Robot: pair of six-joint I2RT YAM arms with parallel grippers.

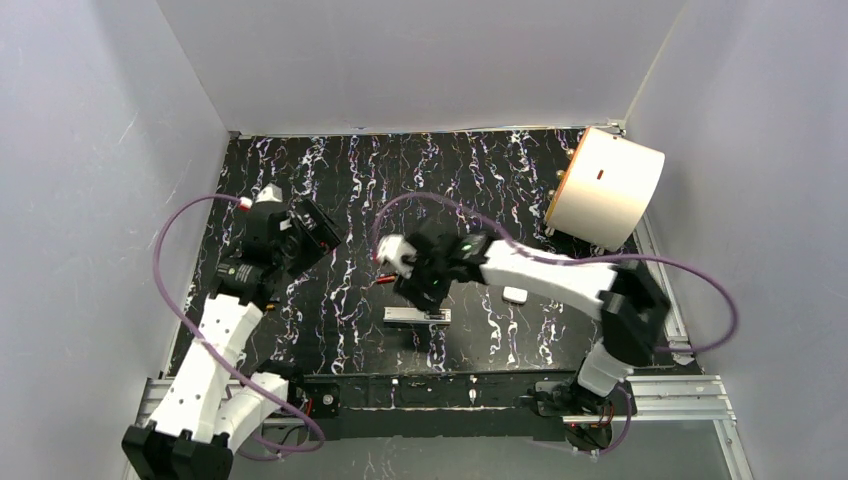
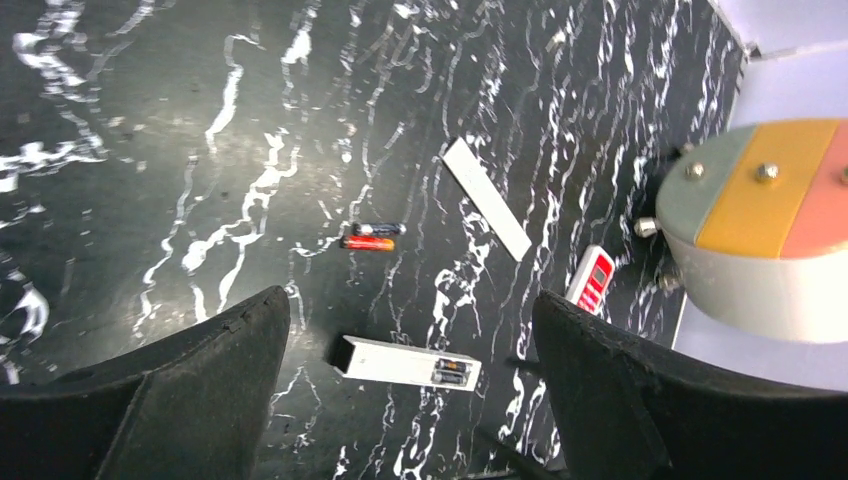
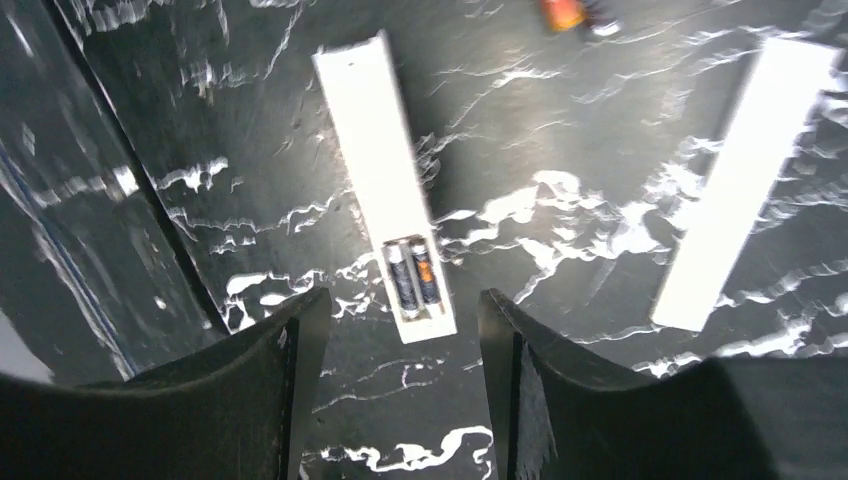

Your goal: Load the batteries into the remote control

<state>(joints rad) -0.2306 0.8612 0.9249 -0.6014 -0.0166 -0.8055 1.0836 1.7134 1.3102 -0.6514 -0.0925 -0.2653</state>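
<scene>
Looking down from the right wrist, you see the remote [image 3: 375, 160] lying flat on the bench [image 3: 560, 330]. Two batteries [image 3: 412, 278] sit side by side in the open pocket at its lower end, a little below the centre of the frame. The right tool [image 3: 400, 330] hangs over that end, its jaws apart and nothing between them. The left tool [image 2: 410, 310] is wide open and also empty. Two more batteries [image 2: 372, 236] lie loose on the bench, touching each other, at the centre of the left wrist view, near a long white strip [image 2: 487, 198].

I think the danger is this: if a battery is not fully seated, a low finger may catch it and flip it out. The loose ones are round and may roll when you touch them. The remote looks light, so it can slide under pressure from one side.
</scene>
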